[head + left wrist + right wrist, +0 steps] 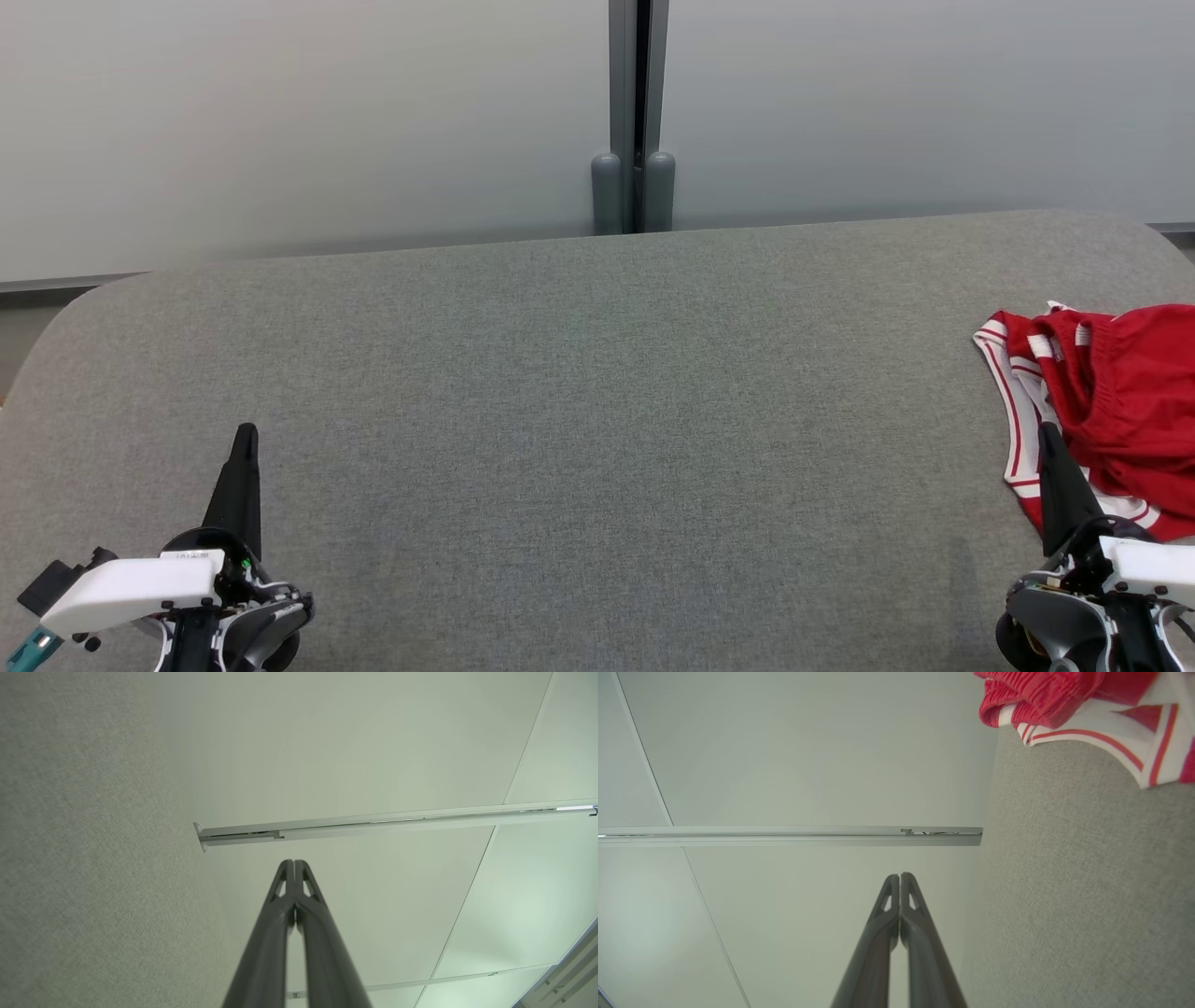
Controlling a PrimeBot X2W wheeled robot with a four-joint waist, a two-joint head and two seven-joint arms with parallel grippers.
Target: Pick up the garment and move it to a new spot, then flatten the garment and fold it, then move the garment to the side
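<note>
The garment [1111, 401] is a crumpled red piece with white-and-red striped trim, lying at the right edge of the grey fabric surface [597, 420]; part of it runs out of the head view. In the right wrist view the garment [1078, 704] sits at the top right. My right gripper [1050, 431] is shut with nothing in it, its tip in front of the garment's near-left trim; contact cannot be told. The same right gripper [900, 875] shows its fingers pressed together. My left gripper [246, 431] is shut and empty at the lower left, far from the garment, and shows as the left gripper [294, 862].
A pale wall panel with a grey vertical post [635, 112] stands behind the surface's far edge. The surface has rounded corners at far left and far right. A wide stretch of bare grey fabric lies between my two grippers.
</note>
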